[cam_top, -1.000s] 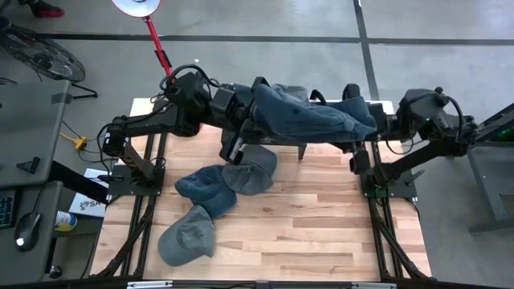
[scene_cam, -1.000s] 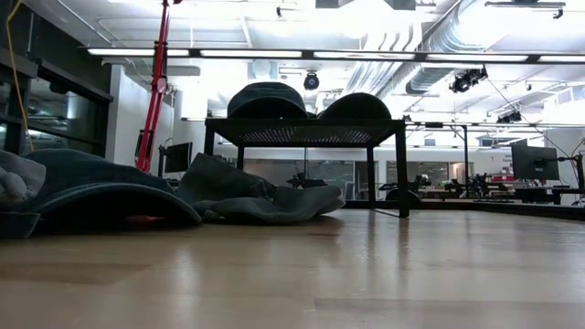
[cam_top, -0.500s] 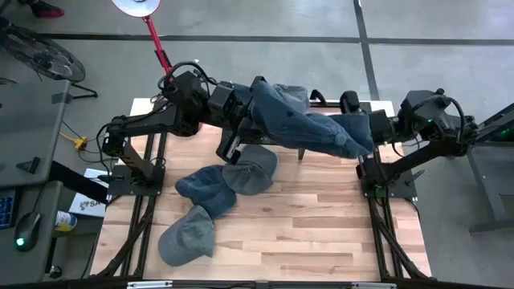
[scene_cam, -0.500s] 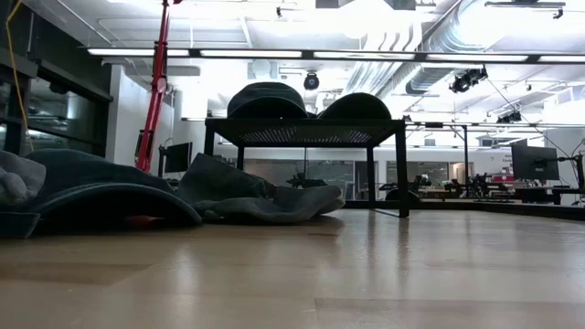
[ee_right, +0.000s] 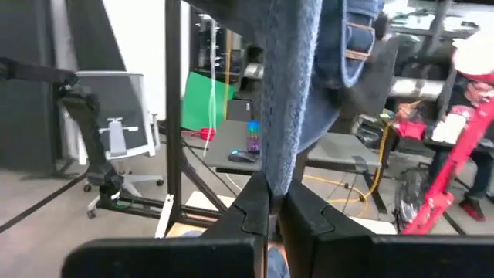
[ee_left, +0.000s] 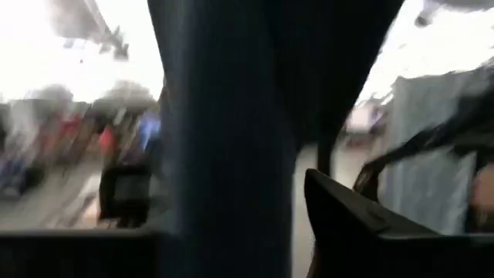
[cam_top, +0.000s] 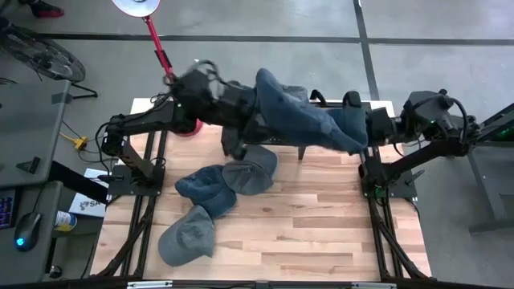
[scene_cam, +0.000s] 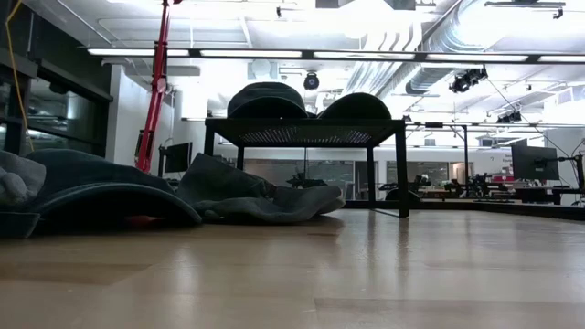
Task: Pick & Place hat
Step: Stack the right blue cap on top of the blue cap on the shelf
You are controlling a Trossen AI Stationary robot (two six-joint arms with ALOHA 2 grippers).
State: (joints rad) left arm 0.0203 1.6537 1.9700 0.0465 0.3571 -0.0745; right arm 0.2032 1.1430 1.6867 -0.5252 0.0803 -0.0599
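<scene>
Denim hat (ee_right: 289,93) pinched in right fingers (ee_right: 251,208), left fingers (ee_left: 347,216) parted

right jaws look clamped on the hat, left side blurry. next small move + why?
Probably back the left gripper clear of the hat, then let the right gripper carry it. The right wrist view shows the right jaws pinched shut on the hat's fabric, so it has the grip. The hat spans both arms above the black rack; three caps remain on the table.

Two dark jointed arms, black cables looped at wrists, matte black claw fingers (ee_right: 309,224).
</scene>
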